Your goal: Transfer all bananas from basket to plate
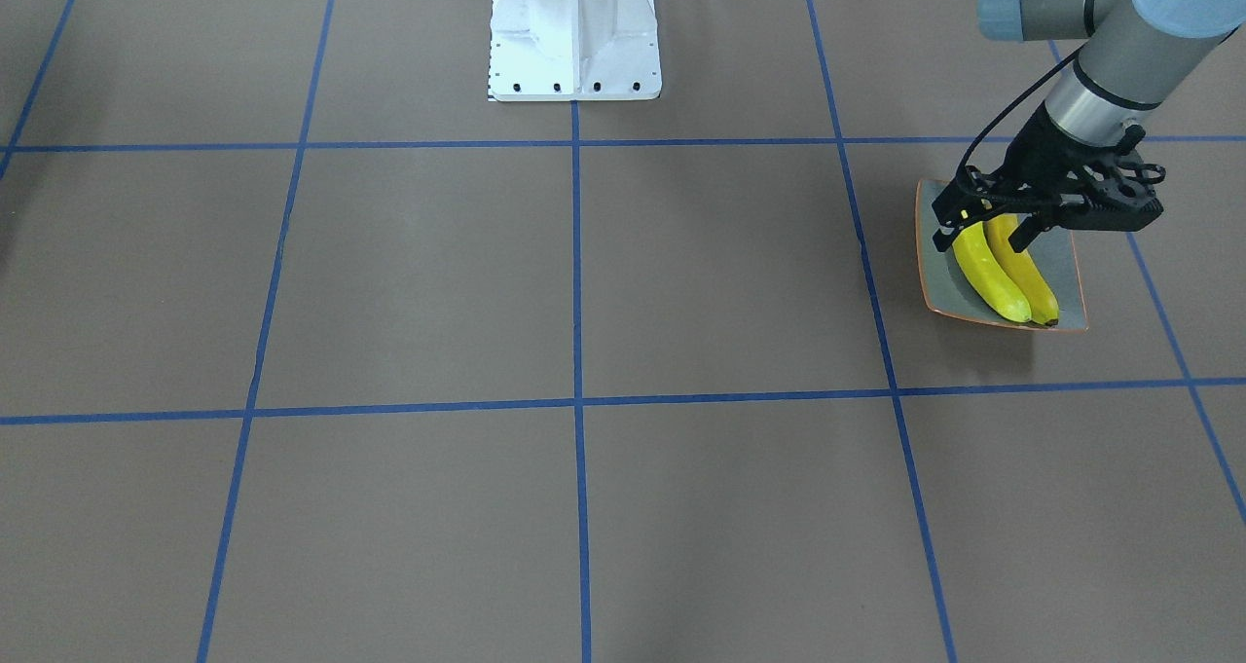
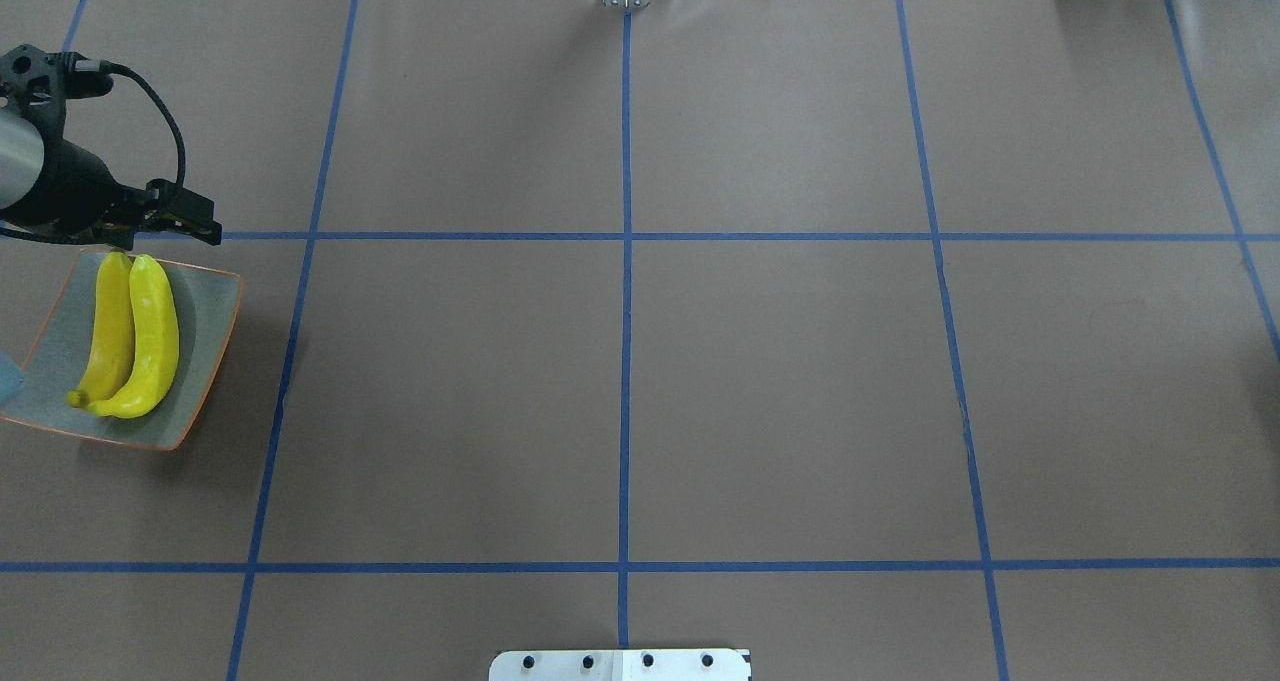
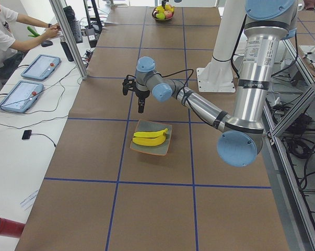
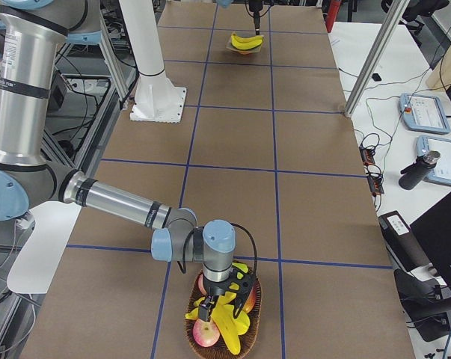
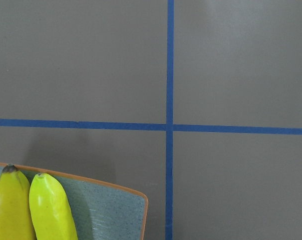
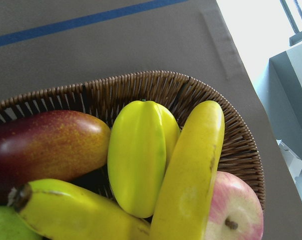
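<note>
Two yellow bananas (image 1: 988, 274) (image 2: 155, 341) lie side by side on the grey-green plate (image 1: 944, 274) (image 2: 205, 331), which has an orange rim. My left gripper (image 1: 983, 233) (image 2: 150, 231) hovers open and empty over the plate's end, its fingers either side of the banana tips. The left wrist view shows those tips (image 5: 50, 210) and the plate corner (image 5: 110, 210). My right gripper (image 4: 210, 303) hangs over the wicker basket (image 4: 251, 299); it is open. Two more bananas (image 6: 191, 170) (image 6: 75, 210) lie in the basket (image 6: 140, 82).
The basket also holds a red mango (image 6: 40, 145), a yellow-green starfruit (image 6: 138, 155) and an apple (image 6: 236, 210). The robot's white base (image 1: 574, 30) stands at mid table. A fruit bowl (image 3: 165, 13) sits at the far end. An operator (image 3: 6, 31) sits at the side table.
</note>
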You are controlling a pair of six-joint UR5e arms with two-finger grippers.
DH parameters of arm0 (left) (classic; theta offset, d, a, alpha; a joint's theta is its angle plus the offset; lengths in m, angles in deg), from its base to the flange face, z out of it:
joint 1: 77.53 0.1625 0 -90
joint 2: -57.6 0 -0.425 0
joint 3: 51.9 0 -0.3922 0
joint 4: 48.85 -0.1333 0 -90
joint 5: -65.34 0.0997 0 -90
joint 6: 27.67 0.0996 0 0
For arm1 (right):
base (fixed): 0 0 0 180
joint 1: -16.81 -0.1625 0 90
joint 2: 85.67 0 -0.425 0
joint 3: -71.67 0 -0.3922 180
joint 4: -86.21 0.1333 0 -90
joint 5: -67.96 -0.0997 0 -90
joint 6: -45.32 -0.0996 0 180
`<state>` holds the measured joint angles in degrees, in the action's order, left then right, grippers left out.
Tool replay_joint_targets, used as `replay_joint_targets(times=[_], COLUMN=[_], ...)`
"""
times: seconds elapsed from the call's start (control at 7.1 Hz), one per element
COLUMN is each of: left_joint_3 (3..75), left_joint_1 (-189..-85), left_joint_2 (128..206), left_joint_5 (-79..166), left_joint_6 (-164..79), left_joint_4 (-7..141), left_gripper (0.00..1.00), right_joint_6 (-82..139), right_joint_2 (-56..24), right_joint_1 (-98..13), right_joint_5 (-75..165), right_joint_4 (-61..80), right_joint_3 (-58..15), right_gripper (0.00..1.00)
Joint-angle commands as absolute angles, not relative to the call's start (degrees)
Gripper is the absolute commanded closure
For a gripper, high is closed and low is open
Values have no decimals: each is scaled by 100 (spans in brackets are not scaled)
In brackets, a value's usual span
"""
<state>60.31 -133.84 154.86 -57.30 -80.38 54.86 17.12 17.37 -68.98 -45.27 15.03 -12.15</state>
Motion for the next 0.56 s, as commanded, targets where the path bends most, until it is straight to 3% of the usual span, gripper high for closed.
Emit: replay_joint_targets(times=[0.0,0.42], left_joint_3=[6034,6078], left_joint_1=[-13396,-13413], left_joint_2=[15472,15454], left_joint_5=[-5727,-5727], left_joint_6=[-8014,-7987], left_joint_4=[5486,5486], left_gripper=[0,0], right_joint_6=[1711,1711], right_joint_2=[1734,1646], right_joint_1=[-6897,-6844], right_joint_5=[-4550,-4577], right_joint_4=[1502,1493], right_joint_3=[-1174,-1104], right_gripper=[6,7])
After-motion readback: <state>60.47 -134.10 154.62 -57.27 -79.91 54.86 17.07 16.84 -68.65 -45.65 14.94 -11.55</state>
